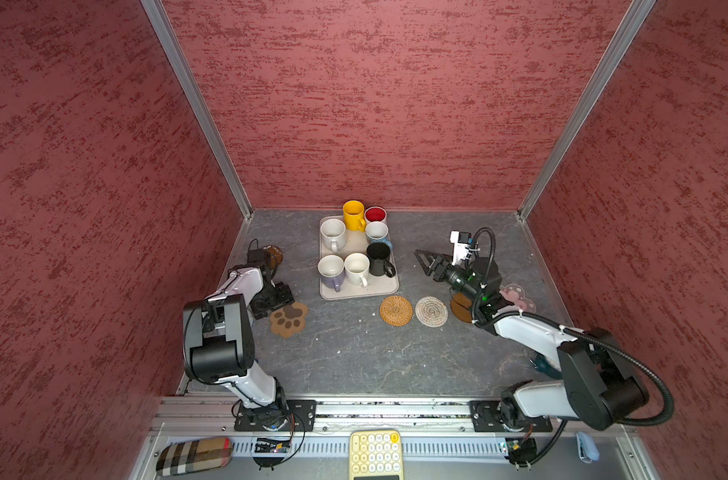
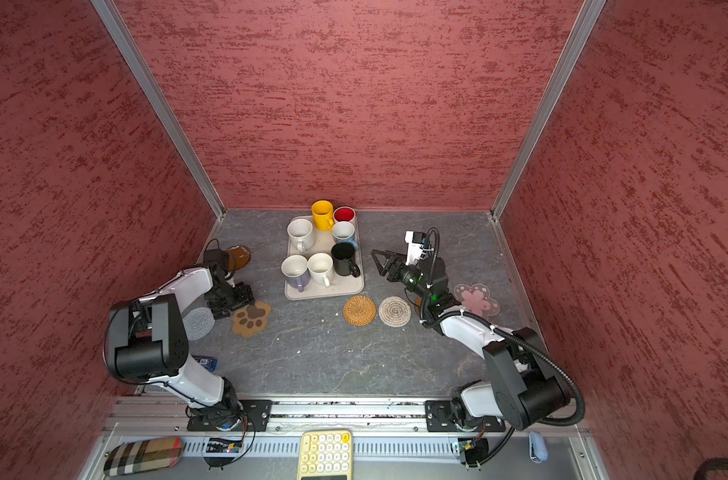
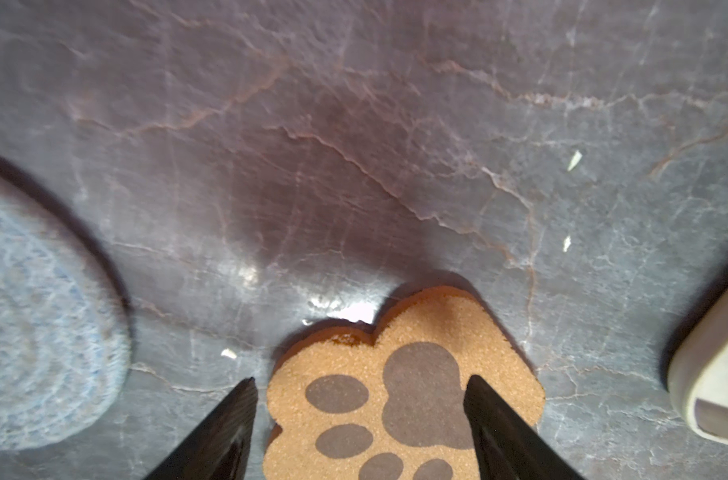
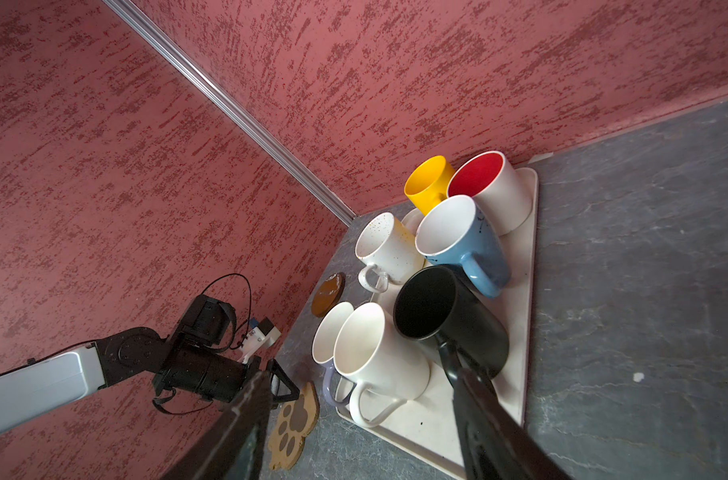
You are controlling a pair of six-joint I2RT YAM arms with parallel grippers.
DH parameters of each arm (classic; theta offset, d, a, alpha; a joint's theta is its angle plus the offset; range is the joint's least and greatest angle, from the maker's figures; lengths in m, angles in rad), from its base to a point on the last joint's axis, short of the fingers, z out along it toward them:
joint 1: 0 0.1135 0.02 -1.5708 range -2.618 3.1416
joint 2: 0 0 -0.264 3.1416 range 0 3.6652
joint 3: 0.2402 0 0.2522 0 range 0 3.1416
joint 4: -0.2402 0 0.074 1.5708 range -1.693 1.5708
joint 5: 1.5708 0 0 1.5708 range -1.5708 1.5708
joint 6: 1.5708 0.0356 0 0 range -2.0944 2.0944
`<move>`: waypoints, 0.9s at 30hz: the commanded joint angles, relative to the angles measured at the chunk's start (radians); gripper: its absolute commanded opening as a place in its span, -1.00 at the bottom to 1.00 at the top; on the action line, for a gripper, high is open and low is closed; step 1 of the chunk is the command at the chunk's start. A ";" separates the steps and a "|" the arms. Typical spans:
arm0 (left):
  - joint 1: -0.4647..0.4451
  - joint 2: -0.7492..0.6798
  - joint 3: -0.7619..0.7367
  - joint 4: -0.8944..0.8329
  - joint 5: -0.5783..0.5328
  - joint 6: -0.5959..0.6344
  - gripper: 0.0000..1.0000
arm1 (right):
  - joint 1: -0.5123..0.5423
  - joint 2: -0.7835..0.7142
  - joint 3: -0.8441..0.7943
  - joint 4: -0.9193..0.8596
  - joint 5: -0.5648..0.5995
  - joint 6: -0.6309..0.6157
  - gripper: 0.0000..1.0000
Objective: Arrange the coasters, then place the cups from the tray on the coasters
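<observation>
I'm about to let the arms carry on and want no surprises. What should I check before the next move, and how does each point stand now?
1. Left gripper open: ok.
2. Paw coaster lying flat, not gripped: ok.
3. Right gripper open and empty: ok.
4. All seven cups standing on the tray: ok.
5. Rattan coaster and whitish woven coaster apart, nothing on them: ok.
6. Amber disc fully free for a cup: cannot tell, the right arm hides part of it.
</observation>
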 commanded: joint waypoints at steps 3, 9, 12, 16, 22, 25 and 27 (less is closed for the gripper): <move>-0.023 0.025 0.003 -0.023 -0.017 -0.002 0.57 | 0.003 -0.045 -0.013 0.011 0.001 0.006 0.40; -0.083 0.014 -0.002 -0.034 -0.033 -0.021 0.57 | 0.004 -0.080 -0.012 -0.026 0.007 -0.007 0.40; -0.121 -0.002 -0.011 -0.030 -0.023 -0.048 0.57 | 0.004 -0.102 -0.013 -0.044 0.007 -0.011 0.40; -0.164 -0.024 -0.040 -0.009 -0.014 -0.084 0.56 | 0.004 -0.127 -0.015 -0.062 0.009 -0.015 0.40; -0.240 -0.042 -0.077 0.024 -0.010 -0.129 0.53 | 0.004 -0.158 -0.010 -0.092 -0.002 -0.015 0.40; -0.280 -0.052 -0.098 0.043 -0.003 -0.155 0.52 | 0.004 -0.183 -0.008 -0.121 0.002 -0.027 0.40; -0.308 -0.063 -0.115 0.057 0.000 -0.168 0.51 | 0.003 -0.200 -0.011 -0.143 0.001 -0.034 0.40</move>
